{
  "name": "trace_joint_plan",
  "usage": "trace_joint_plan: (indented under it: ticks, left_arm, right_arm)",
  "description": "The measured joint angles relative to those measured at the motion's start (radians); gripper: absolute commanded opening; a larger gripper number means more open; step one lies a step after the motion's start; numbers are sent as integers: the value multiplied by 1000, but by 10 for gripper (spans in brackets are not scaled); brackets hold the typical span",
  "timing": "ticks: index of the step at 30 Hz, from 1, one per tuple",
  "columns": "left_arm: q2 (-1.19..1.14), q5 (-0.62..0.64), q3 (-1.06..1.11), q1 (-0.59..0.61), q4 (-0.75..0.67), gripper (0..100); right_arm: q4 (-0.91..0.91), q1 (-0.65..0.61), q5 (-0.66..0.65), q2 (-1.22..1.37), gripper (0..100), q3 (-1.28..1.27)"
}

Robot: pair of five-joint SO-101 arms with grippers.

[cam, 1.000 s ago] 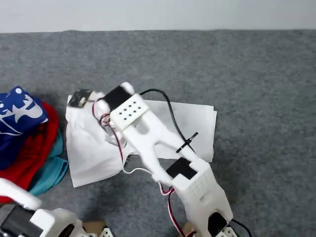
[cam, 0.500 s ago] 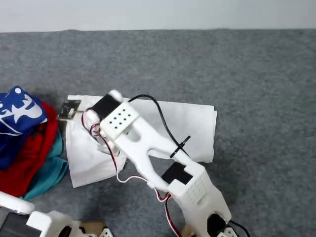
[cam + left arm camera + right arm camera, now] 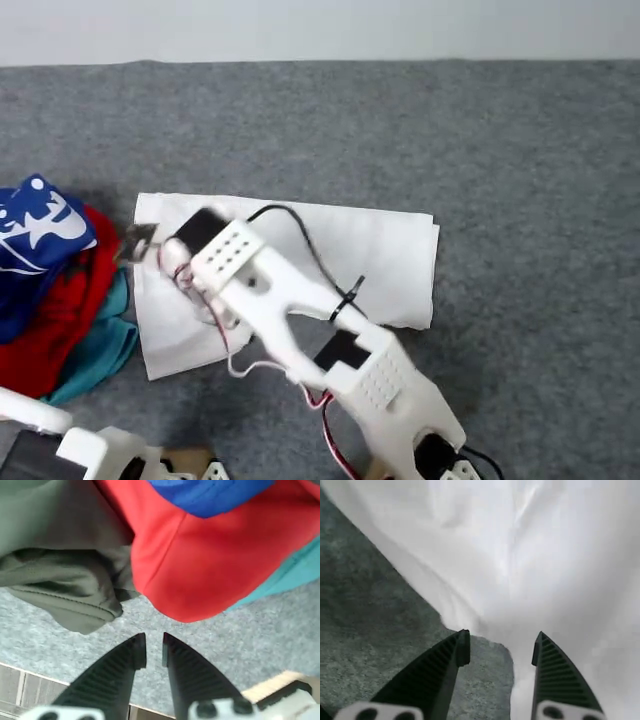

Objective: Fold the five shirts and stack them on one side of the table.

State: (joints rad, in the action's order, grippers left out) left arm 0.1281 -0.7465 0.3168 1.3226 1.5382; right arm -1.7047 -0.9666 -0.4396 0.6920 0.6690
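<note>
1. right wrist view: the right gripper (image 3: 500,647) is held partly open, empty, over an edge of the white shirt (image 3: 535,555), spread beside the stacked shirts (image 3: 60,310).
2. the left gripper (image 3: 154,645) is nearly closed, empty.
3. the edge should be pinched fully before folding.

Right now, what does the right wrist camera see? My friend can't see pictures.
The right gripper hangs open over the edge of a white shirt, which lies rumpled on the grey table.

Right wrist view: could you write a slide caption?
Open jaws over the white shirt's edge on the grey table.
</note>
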Motion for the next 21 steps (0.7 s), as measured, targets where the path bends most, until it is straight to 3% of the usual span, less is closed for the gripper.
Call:
trace_joint_plan:
  ticks: [8, 21]
  left_arm:
    - [0, 5, 0, 0, -41, 70]
    - [0, 5, 0, 0, -41, 70]
  right_arm:
    - [8, -155, -21, 0, 218, 0]
    - [141, -157, -86, 152, 217, 0]
